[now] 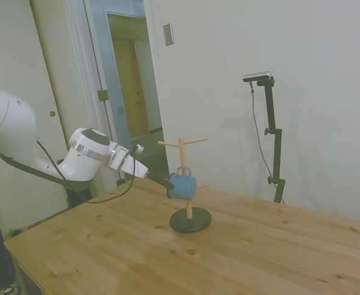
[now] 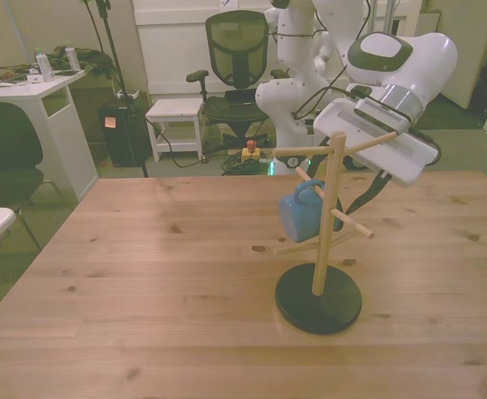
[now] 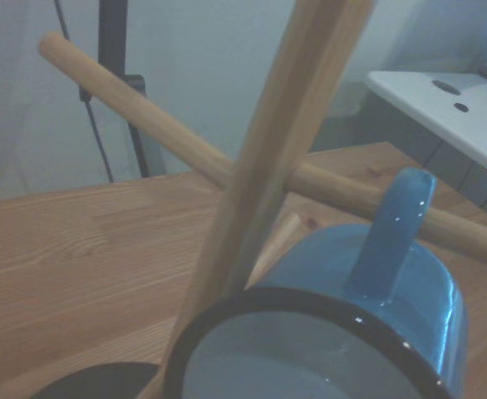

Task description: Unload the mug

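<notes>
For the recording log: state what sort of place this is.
Probably a robotics lab or office workroom. Behind the wooden table the front view shows a mesh office chair, a white desk strewn with bottles and cables, and other white robot arms. The side view shows plain walls and an open door.

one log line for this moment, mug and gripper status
phase: grasp approach | mug: hanging by handle on peg of wooden stand | gripper: at mug rim, finger state unclear | table: stand's dark base on it
</notes>
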